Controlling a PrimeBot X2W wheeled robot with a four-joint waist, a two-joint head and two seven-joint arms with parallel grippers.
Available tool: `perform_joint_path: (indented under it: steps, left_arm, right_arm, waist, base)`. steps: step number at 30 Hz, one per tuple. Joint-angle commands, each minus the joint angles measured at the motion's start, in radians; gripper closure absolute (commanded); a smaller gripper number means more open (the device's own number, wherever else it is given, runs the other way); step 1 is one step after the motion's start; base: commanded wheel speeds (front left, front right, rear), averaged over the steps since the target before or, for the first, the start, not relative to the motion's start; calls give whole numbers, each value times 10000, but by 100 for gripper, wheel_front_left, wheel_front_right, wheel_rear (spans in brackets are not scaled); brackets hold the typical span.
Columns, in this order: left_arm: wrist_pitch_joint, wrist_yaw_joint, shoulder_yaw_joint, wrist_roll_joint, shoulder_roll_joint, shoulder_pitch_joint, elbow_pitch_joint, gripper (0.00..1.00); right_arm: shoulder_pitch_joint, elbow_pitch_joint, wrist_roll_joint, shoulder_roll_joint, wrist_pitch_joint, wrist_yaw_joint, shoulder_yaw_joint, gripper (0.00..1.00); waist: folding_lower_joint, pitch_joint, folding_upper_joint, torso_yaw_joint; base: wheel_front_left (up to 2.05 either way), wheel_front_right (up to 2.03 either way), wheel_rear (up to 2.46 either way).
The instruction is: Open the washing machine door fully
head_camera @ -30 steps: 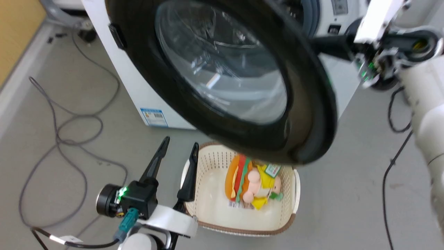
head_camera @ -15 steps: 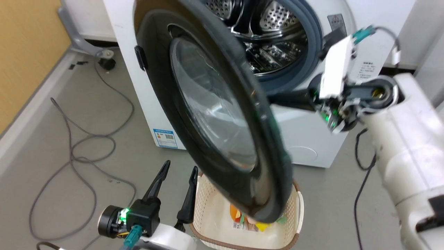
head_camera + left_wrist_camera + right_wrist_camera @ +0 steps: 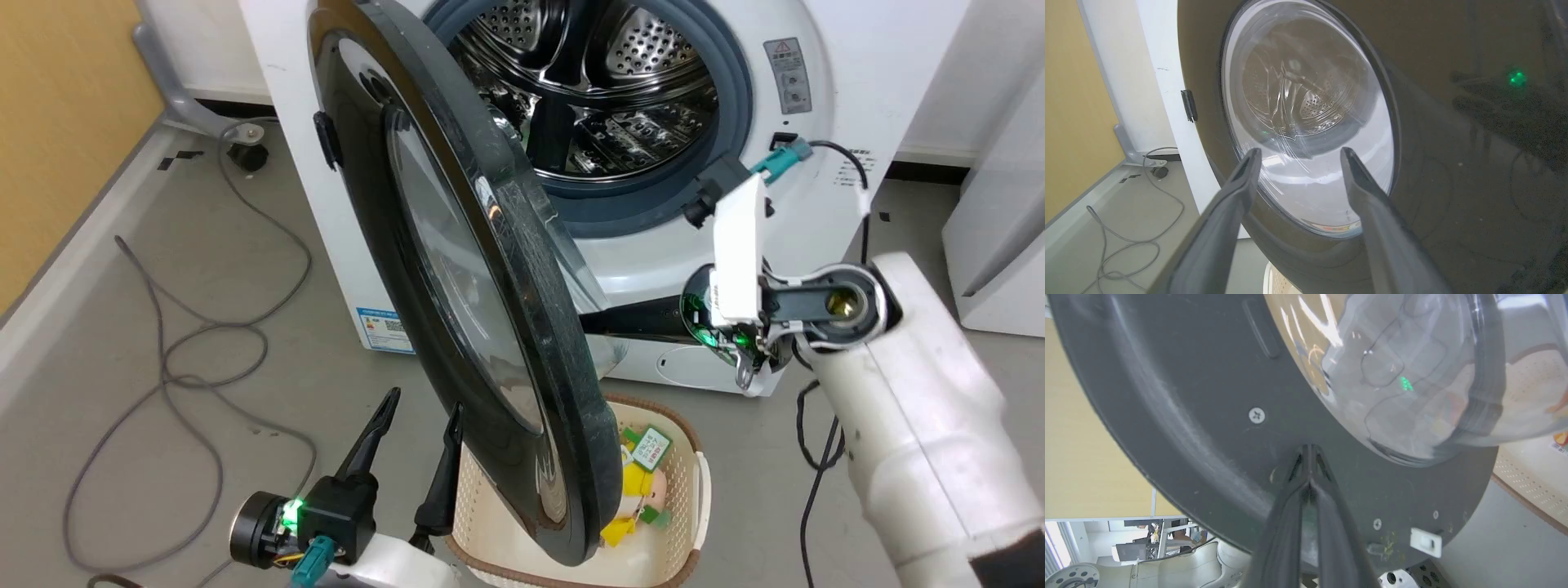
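— What is the right claw [image 3: 1309, 451] doing?
— Its two fingers are pressing together with nothing between them. The tips are touching the dark inner frame of the washing machine door [image 3: 457, 286], just beside the glass bowl.
— And the left claw [image 3: 426, 402]?
— It is standing wide open and empty, pointing at the outer face of the door.
— Where is the door?
— It is hanging partly open between the two claws, hinged on the machine's left side. The steel drum [image 3: 604, 82] is showing behind it. A cream basket [image 3: 698, 482] with plush toys [image 3: 641, 482] is sitting on the floor under its lower edge.
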Motion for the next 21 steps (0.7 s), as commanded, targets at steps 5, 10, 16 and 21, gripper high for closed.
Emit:
perform_joint_path:
  steps: [5,10,16,21]
  left_arm:
    - [-53,67,72,-63,27,206,60,0]
    - [-53,147,149,-125,24,226,23,0]
    - [-53,151,346,-122,86,240,63,0]
    - [-53,245,624,-120,181,306,73,0]
  right_arm:
    - [1060,-1003,53,0,-986,10,-923,84]
    - [2547,-2402,81,29,-2351,10,-1973,0]
    - [4764,-3989,438,119,-3591,10,-3158,0]
    - [6726,-5376,587,197,-5148,10,-3798,0]
  waist:
    - [1,-98,0,-186]
    - [1,-101,0,-451]
    - [1,-202,0,-710]
    - [1,-309,0,-850]
  base:
    - [0,0,0]
    - [0,0,0]
    - [0,0,0]
    - [0,0,0]
